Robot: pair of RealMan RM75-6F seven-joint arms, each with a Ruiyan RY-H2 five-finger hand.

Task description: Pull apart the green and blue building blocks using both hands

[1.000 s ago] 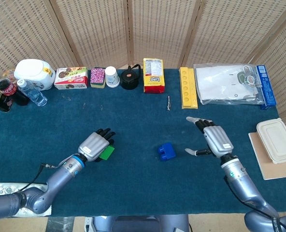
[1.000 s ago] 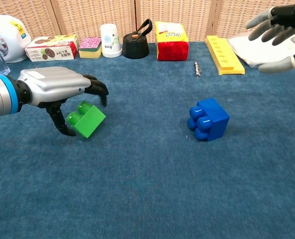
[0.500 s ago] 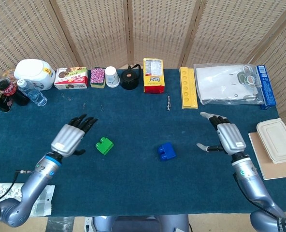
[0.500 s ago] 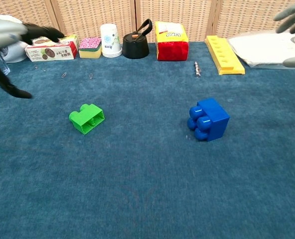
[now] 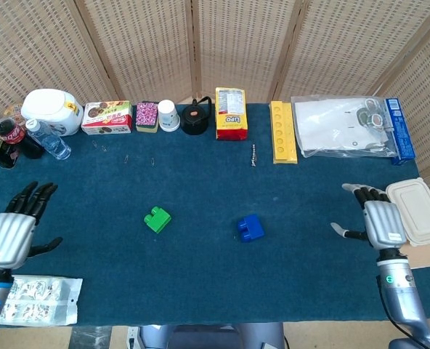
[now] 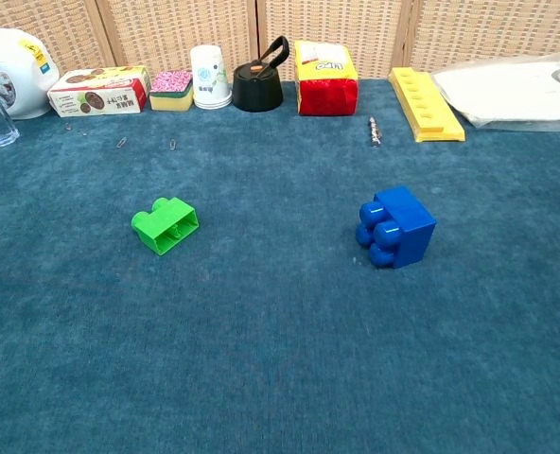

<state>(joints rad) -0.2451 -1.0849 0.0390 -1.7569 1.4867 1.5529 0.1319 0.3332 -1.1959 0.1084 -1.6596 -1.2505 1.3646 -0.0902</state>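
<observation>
The green block (image 5: 157, 219) (image 6: 166, 225) lies on its side on the blue cloth, left of centre. The blue block (image 5: 250, 228) (image 6: 394, 226) lies apart from it, right of centre, studs facing left. My left hand (image 5: 14, 227) hovers at the table's far left edge, fingers spread and empty. My right hand (image 5: 378, 220) is at the far right edge beside a plastic lid, also spread and empty. Neither hand shows in the chest view.
Along the back stand a white jar (image 5: 51, 110), snack box (image 5: 107, 117), paper cup (image 5: 168, 115), black pot (image 5: 195, 118), yellow packet (image 5: 230, 113) and yellow tray (image 5: 282, 131). A plastic bag (image 5: 342, 126) sits back right, a lidded container (image 5: 417, 211) right, bottles (image 5: 11, 138) left.
Both hands have drawn outward to the table's side edges and left the chest view. The left hand let go of the green block, which now lies alone. The blue block has not moved.
</observation>
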